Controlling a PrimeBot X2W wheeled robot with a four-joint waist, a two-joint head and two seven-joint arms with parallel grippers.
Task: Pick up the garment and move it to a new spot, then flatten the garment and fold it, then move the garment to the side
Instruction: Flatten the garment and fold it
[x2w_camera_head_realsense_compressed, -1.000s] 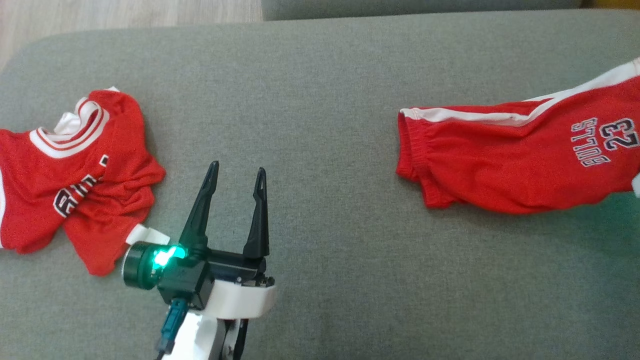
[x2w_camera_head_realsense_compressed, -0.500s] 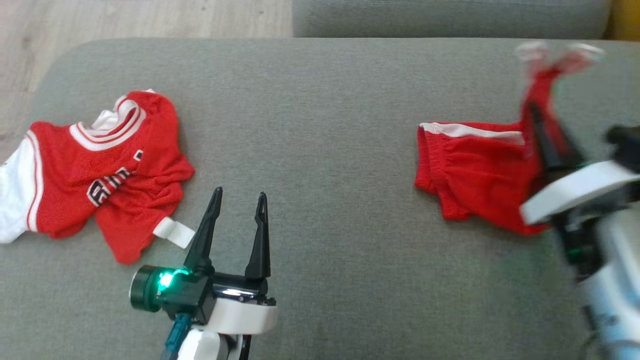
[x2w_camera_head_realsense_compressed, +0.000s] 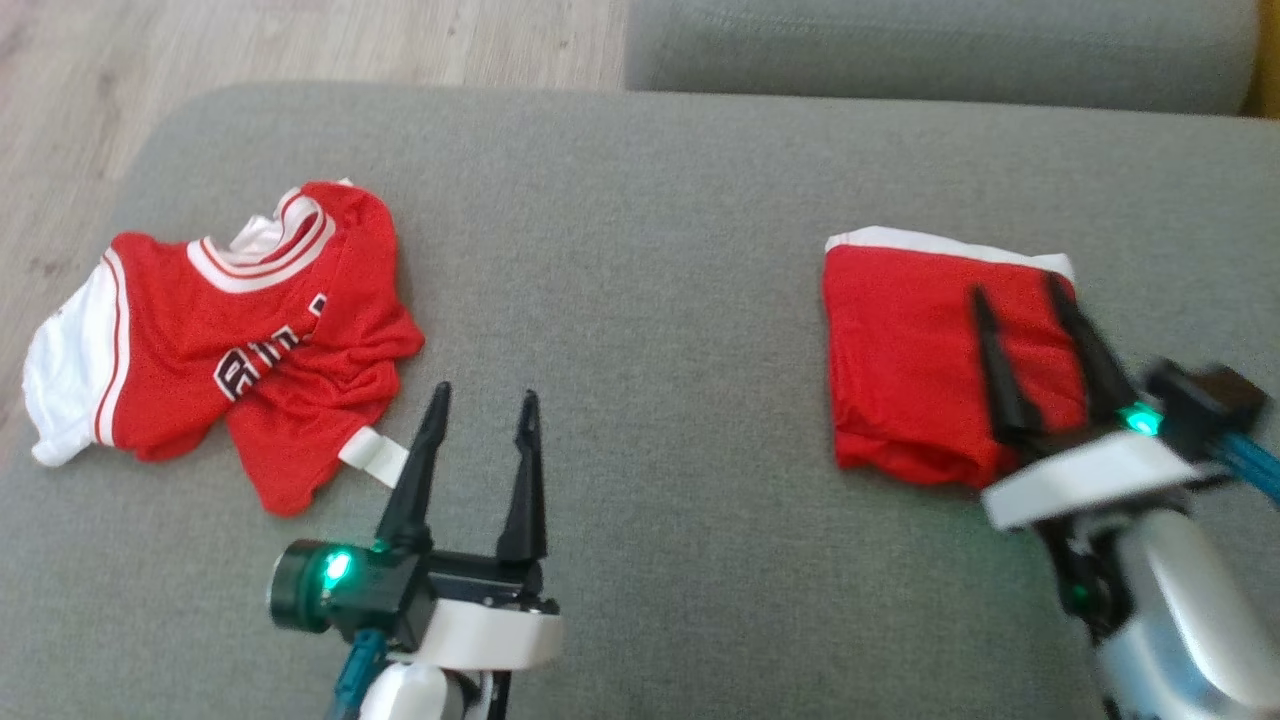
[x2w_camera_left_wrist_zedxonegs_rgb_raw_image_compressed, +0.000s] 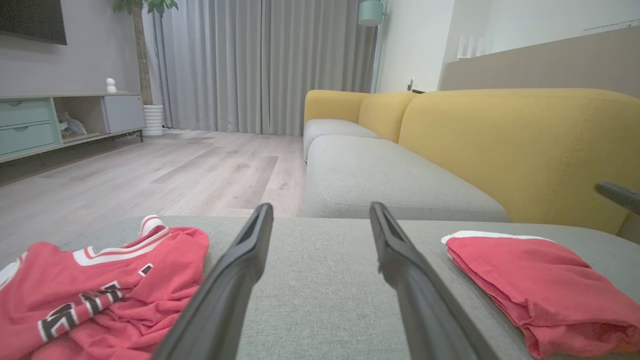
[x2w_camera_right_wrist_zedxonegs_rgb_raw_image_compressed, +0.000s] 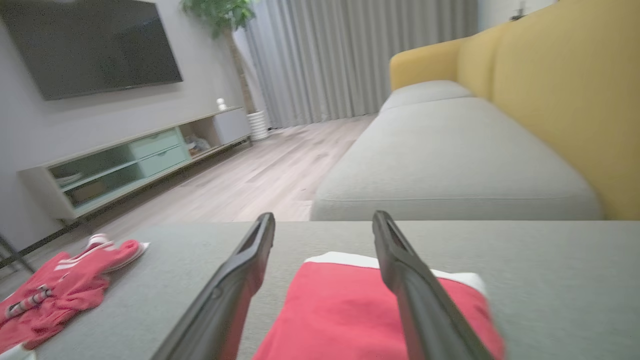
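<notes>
Folded shorts (x2w_camera_head_realsense_compressed: 900, 350), crumpled jersey (x2w_camera_head_realsense_compressed: 170, 330) well apart

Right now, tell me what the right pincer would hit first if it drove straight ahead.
Probably the folded shorts: the right pincer points across them, open, low above the cloth. Height is unclear; if it clears them, the grey cushion comes next.

Garment (x2w_camera_head_realsense_compressed: 905, 370) plain red with a white band along one edge, jersey (x2w_camera_head_realsense_compressed: 250, 340) red with white striped trim and black-and-white lettering, cushion (x2w_camera_head_realsense_compressed: 640, 200) flecked grey, sofa back (x2w_camera_left_wrist_zedxonegs_rgb_raw_image_compressed: 500, 135) mustard yellow, floor (x2w_camera_head_realsense_compressed: 300, 40) pale wood grain, curtains (x2w_camera_left_wrist_zedxonegs_rgb_raw_image_compressed: 260, 65) grey, drawers (x2w_camera_left_wrist_zedxonegs_rgb_raw_image_compressed: 25, 131) pale mint.
</notes>
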